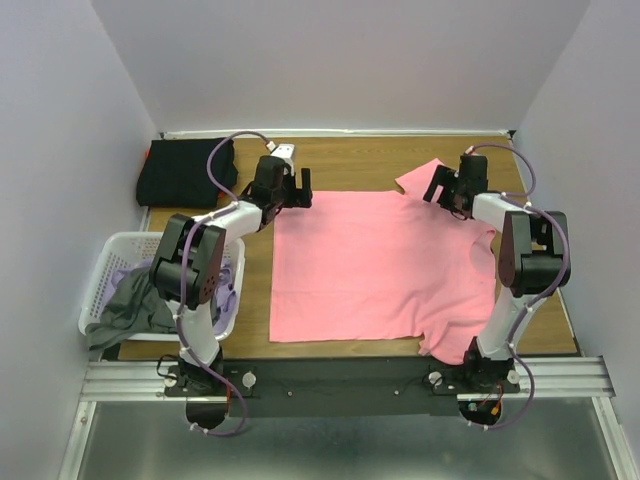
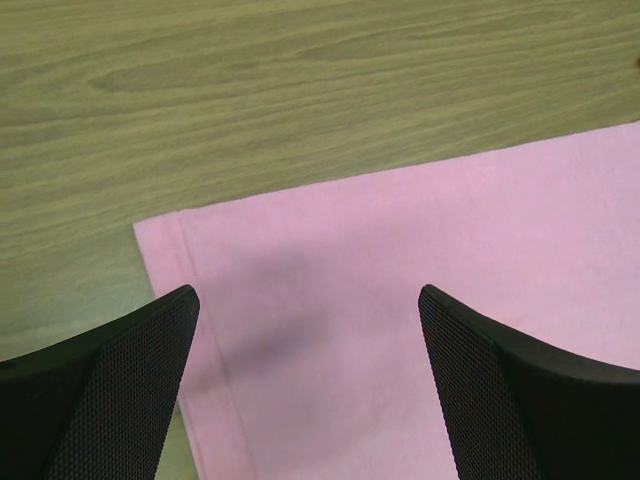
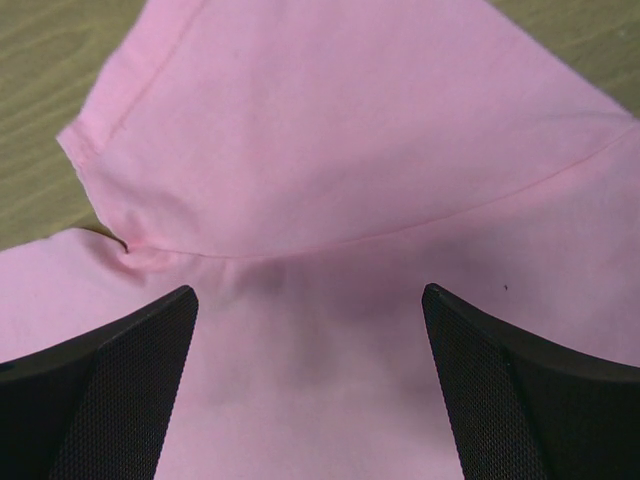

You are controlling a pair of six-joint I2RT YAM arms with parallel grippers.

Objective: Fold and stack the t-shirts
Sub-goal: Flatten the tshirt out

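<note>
Counter [image 1: 350, 165] is pale wood-grain laminate, boxed on three sides by plain lavender-white walls [image 1: 350, 60]; a metal rail [image 1: 350, 375] runs along the near edge under both arm bases; no brand, label or lettering can be read anywhere. Pink t-shirt [image 1: 370, 265] is spread flat over the middle of the counter, lying between the two hands. Left hand [image 1: 300, 190] is over its far left corner with the fingers wide apart and nothing between them; in the left wrist view the hemmed corner of the pink t-shirt [image 2: 450, 230] sits just ahead of the left hand [image 2: 308, 300], with bare counter [image 2: 300, 80] beyond. Right hand [image 1: 438, 192] is over the far right sleeve, fingers likewise spread and empty; from its wrist the sleeve of the pink t-shirt [image 3: 350, 130] fans out ahead of the right hand [image 3: 310, 295], the armpit seam puckered off to its left. Black t-shirt [image 1: 185, 172] lies folded in the far corner, outboard of the left hand. White lattice basket [image 1: 100, 285] stands well back from the left hand beside that arm; grey t-shirt [image 1: 130, 305] spills over its rim, lavender t-shirt [image 1: 127, 272] inside. Left arm hides part of the basket; right arm covers part of the near sleeve; the left hand is clear of the cloth; whether the right hand touches it cannot be told.
</note>
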